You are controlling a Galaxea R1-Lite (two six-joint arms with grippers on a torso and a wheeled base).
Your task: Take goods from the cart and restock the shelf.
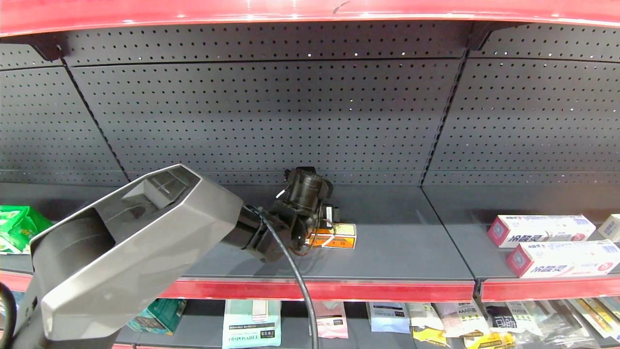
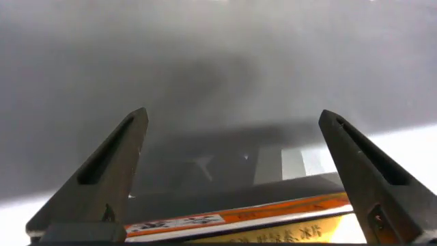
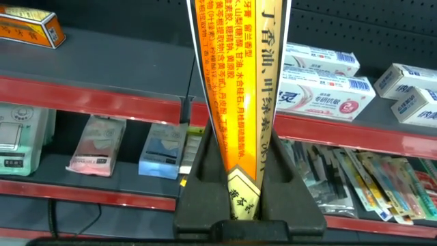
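Backing straight out looked safest: left gripper (image 2: 233, 116) gaped around orange box (image 1: 341, 236) on shelf (image 1: 402, 252); right gripper (image 3: 237, 27) clamped yellow box (image 3: 239, 102).

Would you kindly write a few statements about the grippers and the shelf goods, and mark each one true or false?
1. The left gripper is open, with an orange box on the shelf between its fingers. True.
2. The right gripper is empty. False: it is shut on a yellow box, held upright.
3. White boxes lie on the right part of the shelf. True.
4. The green packet lies at the shelf's right end. False: it lies at the left end.
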